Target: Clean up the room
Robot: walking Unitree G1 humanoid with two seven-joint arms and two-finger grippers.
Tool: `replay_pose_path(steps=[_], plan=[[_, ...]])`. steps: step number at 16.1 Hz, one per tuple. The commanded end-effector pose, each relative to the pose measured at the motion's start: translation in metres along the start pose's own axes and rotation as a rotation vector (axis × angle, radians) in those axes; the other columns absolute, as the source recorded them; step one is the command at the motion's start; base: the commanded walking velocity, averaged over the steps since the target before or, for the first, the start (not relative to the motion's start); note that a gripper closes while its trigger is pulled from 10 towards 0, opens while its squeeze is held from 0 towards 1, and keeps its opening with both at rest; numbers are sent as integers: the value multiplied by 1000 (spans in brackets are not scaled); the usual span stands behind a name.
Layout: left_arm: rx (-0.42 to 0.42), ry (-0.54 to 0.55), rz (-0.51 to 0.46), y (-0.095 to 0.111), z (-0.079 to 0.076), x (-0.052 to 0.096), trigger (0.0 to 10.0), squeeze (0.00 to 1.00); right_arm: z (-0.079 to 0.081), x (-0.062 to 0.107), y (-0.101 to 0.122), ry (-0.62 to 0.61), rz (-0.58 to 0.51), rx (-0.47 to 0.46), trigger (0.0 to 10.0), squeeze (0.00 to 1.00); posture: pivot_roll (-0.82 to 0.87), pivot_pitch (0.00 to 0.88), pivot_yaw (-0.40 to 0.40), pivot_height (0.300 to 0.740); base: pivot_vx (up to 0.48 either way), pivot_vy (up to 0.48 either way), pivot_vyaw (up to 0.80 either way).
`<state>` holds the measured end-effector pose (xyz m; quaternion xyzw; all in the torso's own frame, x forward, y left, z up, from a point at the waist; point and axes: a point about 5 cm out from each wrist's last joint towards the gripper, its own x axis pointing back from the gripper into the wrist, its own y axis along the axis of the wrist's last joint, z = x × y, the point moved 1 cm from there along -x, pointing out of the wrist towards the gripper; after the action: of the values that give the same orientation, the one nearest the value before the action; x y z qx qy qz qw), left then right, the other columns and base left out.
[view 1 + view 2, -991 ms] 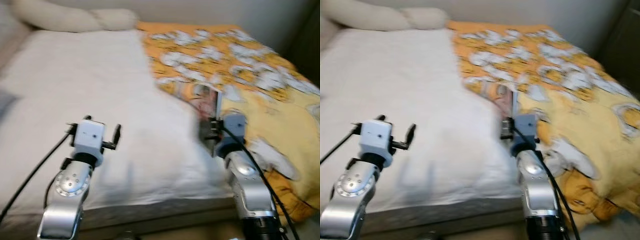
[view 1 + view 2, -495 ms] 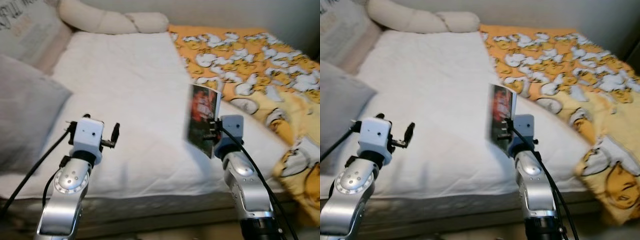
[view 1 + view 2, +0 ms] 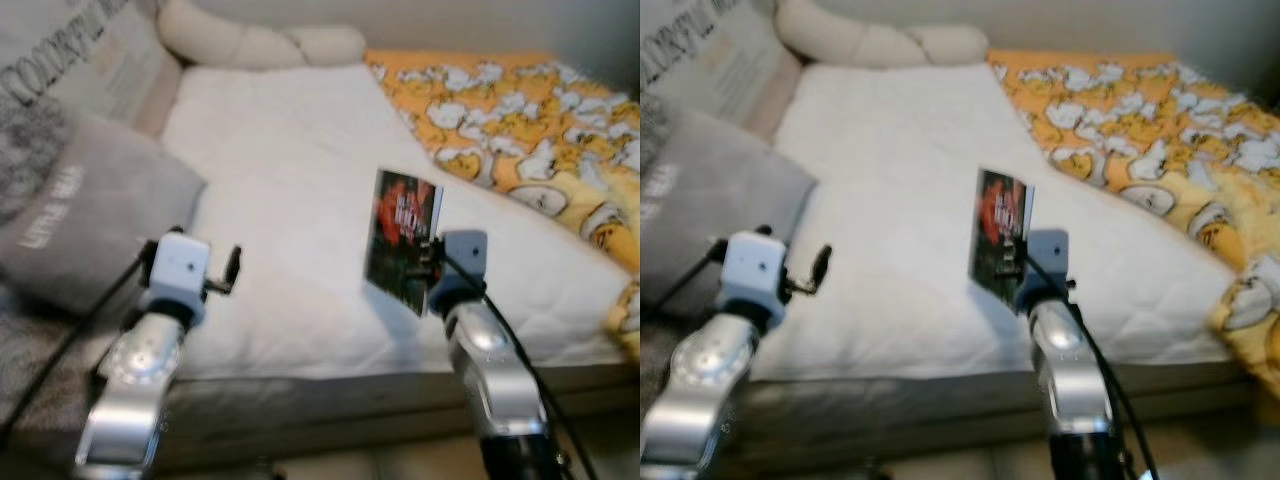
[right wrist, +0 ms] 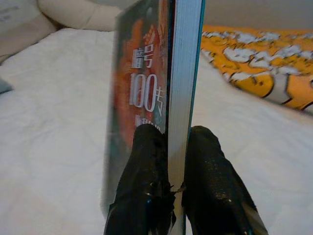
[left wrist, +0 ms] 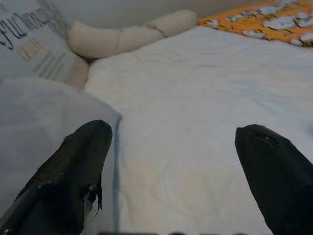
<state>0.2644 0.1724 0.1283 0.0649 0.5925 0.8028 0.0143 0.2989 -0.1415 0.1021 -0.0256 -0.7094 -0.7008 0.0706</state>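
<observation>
The right gripper [image 4: 168, 161] pinches a thin paperback book with a dark red-and-black cover [image 3: 402, 238] by its lower edge, the two black fingers [image 4: 144, 171] pressed against front and back cover so that the book stands upright, top edge up, in the middle of the head views above the white quilted bed [image 3: 300, 200]. The book looks light and fairly stiff along its bound edge, yet the glossy cover is probably slick and the loose pages may fan or sag, so a hold close to the spine seems safer than one at the open fore-edge; the present pinch low on the block appears firm enough for carrying. The left gripper [image 5: 176, 161] hovers at the lower left of the head views over the bed's near edge, fingers spread wide and empty, beside a grey lettered cushion [image 3: 80, 230]. An orange duck-patterned blanket [image 3: 520, 110] lies at the upper right.
</observation>
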Motion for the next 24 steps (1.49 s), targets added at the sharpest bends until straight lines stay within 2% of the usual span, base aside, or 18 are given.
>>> replay_pose_path(steps=[1, 4, 7, 10, 17, 21, 24], plan=[[-3, 4, -23, 5, -1, 0, 10000, 796, -7, -2, 9, -30, -38, -5, 10000, 0, 157, 0, -27, 740, 0, 0, 0], [-14, 35, -40, 7, 6, -3, 10000, 796, -4, -2, 9, -16, -38, -7, 10000, 0, 150, 0, -29, 740, 0, 0, 0], [-3, 34, -51, 8, 6, -2, 10000, 800, -3, -3, 9, 13, -34, -2, 10000, 0, 147, 0, -34, 740, 0, 0, 267], [2, 29, -52, 8, 6, -4, 10000, 808, 0, -5, 10, 34, -35, 15, 10000, 0, 150, 0, -35, 740, 302, 0, 800], [-14, 18, -46, 7, 8, -3, 10000, 812, 6, -8, 9, 66, -37, 17, 10000, 0, 163, 0, -32, 740, 325, 0, 0], [-24, 14, -49, 8, 8, -4, 10000, 812, 6, -9, 9, 66, -40, 7, 10000, 0, 168, 0, -31, 740, 337, 0, 742], [-36, -1, -46, 8, 7, -5, 10000, 808, 3, -9, 8, 52, -37, -6, 10000, 0, 167, 0, -27, 740, 334, 0, 0]])
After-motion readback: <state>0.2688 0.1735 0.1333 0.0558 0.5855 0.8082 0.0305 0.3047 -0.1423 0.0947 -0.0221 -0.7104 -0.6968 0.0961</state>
